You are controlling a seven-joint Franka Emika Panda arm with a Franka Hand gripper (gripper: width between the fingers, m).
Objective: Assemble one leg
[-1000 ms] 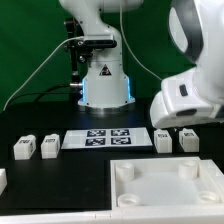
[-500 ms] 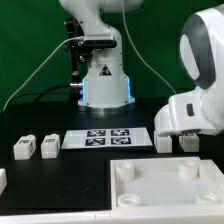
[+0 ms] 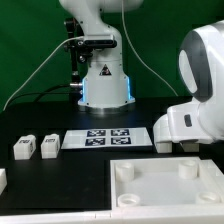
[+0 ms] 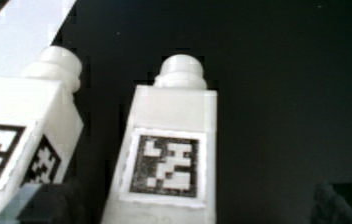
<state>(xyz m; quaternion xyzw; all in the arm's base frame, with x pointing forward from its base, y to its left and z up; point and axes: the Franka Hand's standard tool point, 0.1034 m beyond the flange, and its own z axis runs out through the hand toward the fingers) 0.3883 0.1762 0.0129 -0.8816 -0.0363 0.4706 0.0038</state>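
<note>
Black table (image 3: pixel 30 120), green wall (image 3: pixel 25 30) behind, bright even light

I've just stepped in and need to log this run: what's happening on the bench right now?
The Panda arm hangs low at the exterior view's right end of the marker board. Its wrist view shows the centred leg lying on the table, with a second leg beside it, apart. The tool is open. Two spare legs and the tabletop lie untouched.

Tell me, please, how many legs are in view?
4 legs: two at the exterior view's left, beside the marker board; two under the arm, in the wrist view. More may be hidden.
</note>
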